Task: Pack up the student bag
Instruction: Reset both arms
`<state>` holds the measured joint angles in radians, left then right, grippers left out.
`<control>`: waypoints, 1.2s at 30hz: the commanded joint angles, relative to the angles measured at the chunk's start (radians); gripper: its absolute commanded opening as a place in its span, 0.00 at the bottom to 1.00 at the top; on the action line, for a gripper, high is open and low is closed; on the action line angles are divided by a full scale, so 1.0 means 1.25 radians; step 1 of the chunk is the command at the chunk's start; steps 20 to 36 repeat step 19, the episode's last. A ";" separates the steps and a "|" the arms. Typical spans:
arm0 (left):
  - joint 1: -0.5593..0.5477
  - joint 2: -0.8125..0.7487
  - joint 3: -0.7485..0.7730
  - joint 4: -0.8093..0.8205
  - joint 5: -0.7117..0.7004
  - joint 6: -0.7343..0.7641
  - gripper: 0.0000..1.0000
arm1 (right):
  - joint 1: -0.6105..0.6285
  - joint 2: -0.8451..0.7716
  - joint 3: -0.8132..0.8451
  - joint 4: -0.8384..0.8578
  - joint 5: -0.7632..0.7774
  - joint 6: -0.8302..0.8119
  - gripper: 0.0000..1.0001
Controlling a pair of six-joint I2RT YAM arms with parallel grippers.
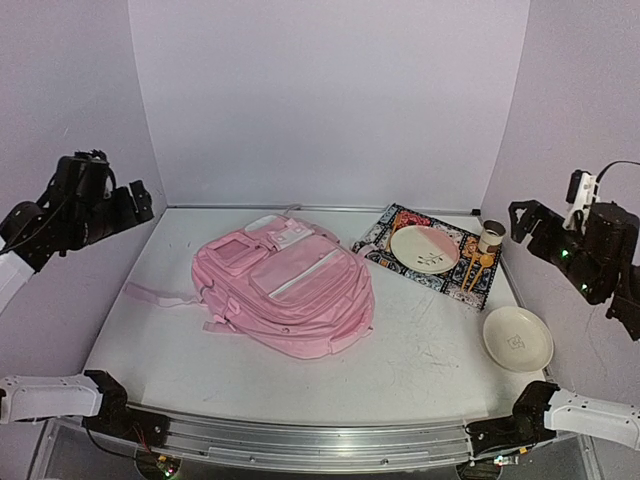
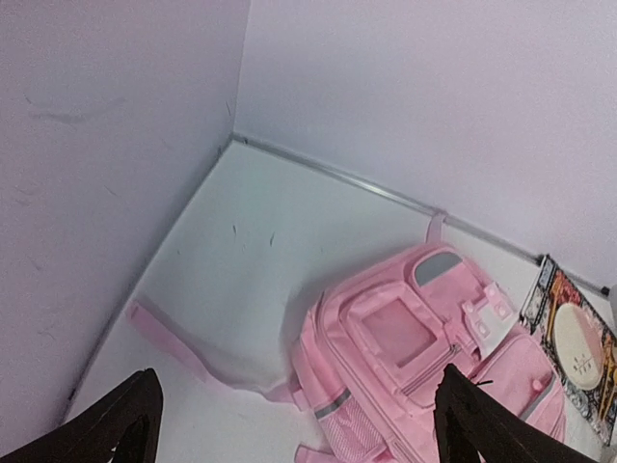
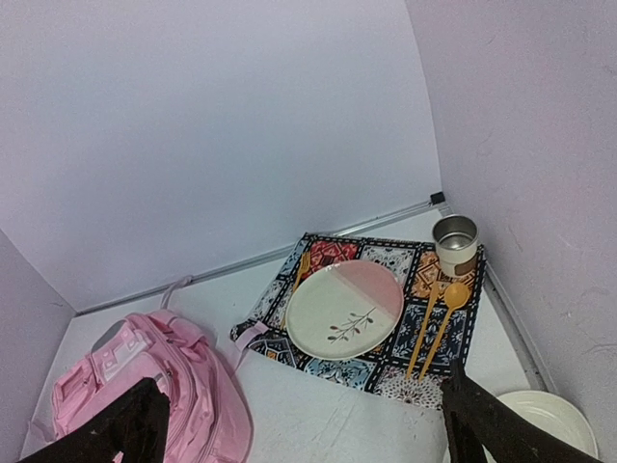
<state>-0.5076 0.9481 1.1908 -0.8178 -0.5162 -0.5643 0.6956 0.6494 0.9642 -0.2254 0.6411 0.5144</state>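
Backpack (image 1: 285,290) lies flat mid-surface, seemingly zipped. Left pincer (image 2: 294,424) hangs raised, fingers apart, empty. Rightward, a plate (image 1: 424,247), cup (image 1: 491,236) and spoons (image 1: 478,268) sit on a patterned mat (image 1: 385,232), a bowl (image 1: 517,338) nearer. Right pincer (image 3: 307,429) likewise apart, empty. This fits packing either pending or finished.

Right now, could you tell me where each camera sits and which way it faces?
Top external: above and behind the arm bases, looking down at the table, both arms raised at the sides.
Left wrist: high at the left, facing the pink backpack; left gripper fingertips show.
Right wrist: high at the right, facing the patterned mat; right gripper fingertips show.
Shared: backpack and pink-and-cream plate appear in all three.
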 commanded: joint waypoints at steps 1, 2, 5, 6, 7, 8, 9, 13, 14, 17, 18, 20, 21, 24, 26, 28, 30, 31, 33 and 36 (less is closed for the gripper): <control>0.002 -0.080 0.064 0.009 -0.131 0.065 1.00 | -0.002 -0.040 0.021 -0.011 0.074 -0.061 0.98; 0.002 -0.099 0.064 0.021 -0.145 0.075 1.00 | -0.002 -0.047 0.021 -0.012 0.079 -0.061 0.98; 0.002 -0.155 0.049 0.063 -0.156 0.113 1.00 | -0.001 -0.054 0.020 -0.012 0.092 -0.062 0.98; 0.002 -0.171 0.041 0.079 -0.152 0.124 1.00 | -0.002 -0.053 0.020 -0.012 0.096 -0.059 0.98; 0.002 -0.183 0.030 0.092 -0.149 0.130 1.00 | -0.001 -0.052 0.018 -0.012 0.100 -0.055 0.98; 0.002 -0.200 0.021 0.104 -0.145 0.134 0.99 | -0.001 -0.050 0.016 -0.012 0.102 -0.052 0.98; 0.002 -0.208 0.011 0.112 -0.143 0.138 1.00 | -0.002 -0.047 0.014 -0.010 0.103 -0.049 0.98; 0.002 -0.242 -0.029 0.138 -0.146 0.138 1.00 | -0.002 -0.035 0.010 -0.003 0.103 -0.046 0.98; 0.002 -0.248 -0.036 0.142 -0.147 0.138 1.00 | -0.002 -0.033 0.010 -0.002 0.104 -0.046 0.98; 0.002 -0.256 -0.047 0.151 -0.149 0.138 0.99 | -0.002 -0.031 0.006 0.001 0.106 -0.042 0.98; 0.002 -0.255 -0.048 0.154 -0.150 0.140 1.00 | -0.002 -0.032 0.004 0.002 0.107 -0.041 0.98; 0.002 -0.255 -0.049 0.157 -0.150 0.143 0.99 | -0.001 -0.034 0.002 0.003 0.108 -0.038 0.98; 0.002 -0.255 -0.049 0.157 -0.150 0.143 0.99 | -0.001 -0.034 0.002 0.003 0.108 -0.038 0.98; 0.002 -0.255 -0.049 0.157 -0.150 0.143 0.99 | -0.001 -0.034 0.002 0.003 0.108 -0.038 0.98; 0.002 -0.255 -0.049 0.157 -0.150 0.143 0.99 | -0.001 -0.034 0.002 0.003 0.108 -0.038 0.98; 0.002 -0.255 -0.049 0.157 -0.150 0.143 0.99 | -0.001 -0.034 0.002 0.003 0.108 -0.038 0.98; 0.002 -0.255 -0.049 0.157 -0.150 0.143 0.99 | -0.001 -0.034 0.002 0.003 0.108 -0.038 0.98; 0.002 -0.255 -0.049 0.157 -0.150 0.143 0.99 | -0.001 -0.034 0.002 0.003 0.108 -0.038 0.98; 0.002 -0.255 -0.049 0.157 -0.150 0.143 0.99 | -0.001 -0.034 0.002 0.003 0.108 -0.038 0.98; 0.002 -0.255 -0.049 0.157 -0.150 0.143 0.99 | -0.001 -0.034 0.002 0.003 0.108 -0.038 0.98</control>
